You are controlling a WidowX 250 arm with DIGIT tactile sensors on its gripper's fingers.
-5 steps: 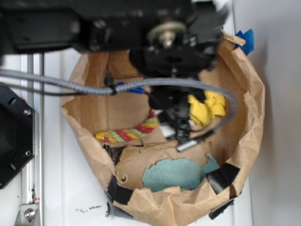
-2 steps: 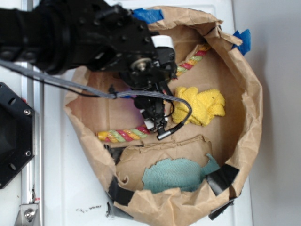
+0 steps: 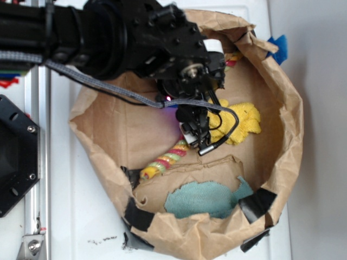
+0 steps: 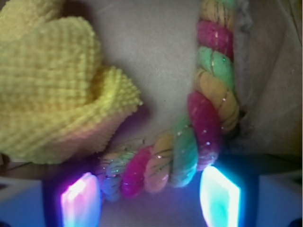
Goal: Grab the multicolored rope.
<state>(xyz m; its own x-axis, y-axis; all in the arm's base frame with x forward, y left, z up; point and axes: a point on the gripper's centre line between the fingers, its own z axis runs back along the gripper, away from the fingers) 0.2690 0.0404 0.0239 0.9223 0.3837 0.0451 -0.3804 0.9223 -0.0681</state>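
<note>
Grasp step in hand: fingers stand wide astride the multicolored rope at lower frame; closing appears next.

- Black robot arm enters from upper left, reaching across and downward.
- Grey braided cable runs along the arm toward the wrist.
- Black gripper points down; exterior view does not resolve the jaws.
- Wrist view: two glowing finger pads set apart, rope bend lying between them.
</note>
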